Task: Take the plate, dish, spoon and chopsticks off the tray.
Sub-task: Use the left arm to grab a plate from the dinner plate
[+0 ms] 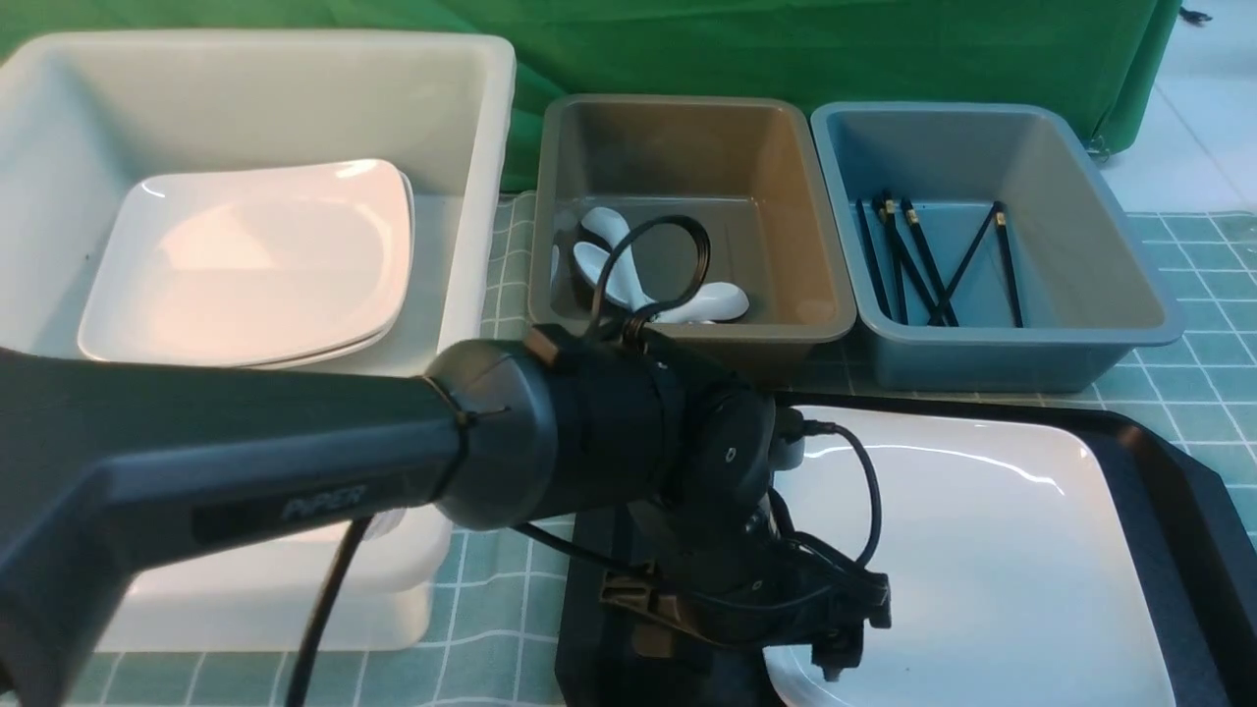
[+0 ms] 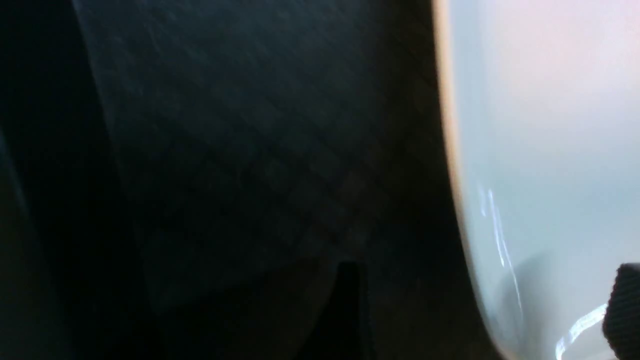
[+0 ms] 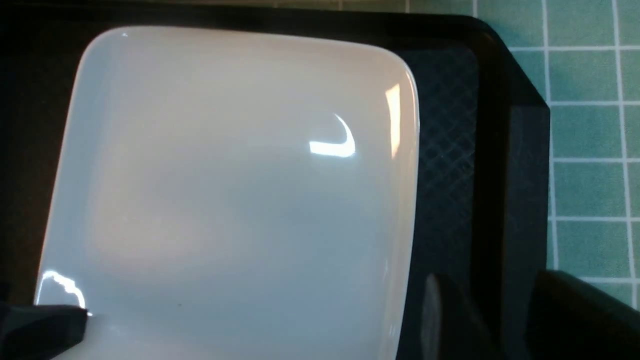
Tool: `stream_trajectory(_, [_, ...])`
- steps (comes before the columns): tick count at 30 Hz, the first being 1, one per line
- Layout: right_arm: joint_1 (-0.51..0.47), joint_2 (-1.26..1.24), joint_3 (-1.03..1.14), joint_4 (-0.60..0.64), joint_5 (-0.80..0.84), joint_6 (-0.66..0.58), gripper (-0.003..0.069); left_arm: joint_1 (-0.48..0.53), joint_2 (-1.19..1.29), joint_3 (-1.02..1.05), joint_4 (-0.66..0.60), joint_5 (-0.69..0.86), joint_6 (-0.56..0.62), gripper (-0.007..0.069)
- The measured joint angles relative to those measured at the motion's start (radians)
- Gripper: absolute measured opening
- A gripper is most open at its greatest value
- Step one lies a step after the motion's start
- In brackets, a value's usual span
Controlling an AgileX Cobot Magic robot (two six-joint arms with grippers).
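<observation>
While lying flat on the black tray point(image 1: 1174, 491), near right: large white plate point(image 1: 982, 550), probably too wide for one arm. Left gripper point(image 1: 835, 658): spread wide astride near-left rim, holding nothing. Right gripper point(image 3: 240, 320): partly spread at near side, grip impossible to tell.

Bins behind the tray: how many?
3. White bin at the left, holding plates; grey-brown bin in the middle, holding spoons; blue-grey bin at the right, holding chopsticks. The left arm blocks some view, so another may be hidden.
</observation>
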Motion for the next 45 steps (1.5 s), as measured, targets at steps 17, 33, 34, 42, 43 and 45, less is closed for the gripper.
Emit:
stream_trajectory(17, [0.000, 0.000, 0.002, 0.000, -0.011, 0.001, 0.0263, 0.001, 0.049, -0.001, -0.130, -0.087, 0.088, 0.0249])
stream_trajectory(33, [0.000, 0.000, 0.002, 0.000, -0.011, -0.002, 0.0260, 0.006, 0.037, -0.010, -0.101, -0.083, 0.103, 0.0074])
stream_trajectory(34, [0.000, 0.000, 0.002, 0.000, -0.012, -0.002, 0.0260, 0.006, 0.034, -0.010, -0.100, -0.082, 0.103, 0.0074])
stream_trajectory(42, [0.000, 0.000, 0.002, 0.000, -0.027, -0.002, 0.0260, 0.035, -0.081, -0.010, -0.056, -0.022, 0.137, 0.0041])
stream_trajectory(43, [0.000, 0.000, 0.002, 0.000, -0.027, -0.002, 0.0260, 0.046, -0.092, -0.010, -0.052, -0.009, 0.142, 0.0038])
stream_trajectory(45, [0.000, 0.000, 0.002, 0.000, -0.027, -0.002, 0.0260, 0.059, -0.107, -0.010, -0.049, 0.002, 0.149, 0.0033])
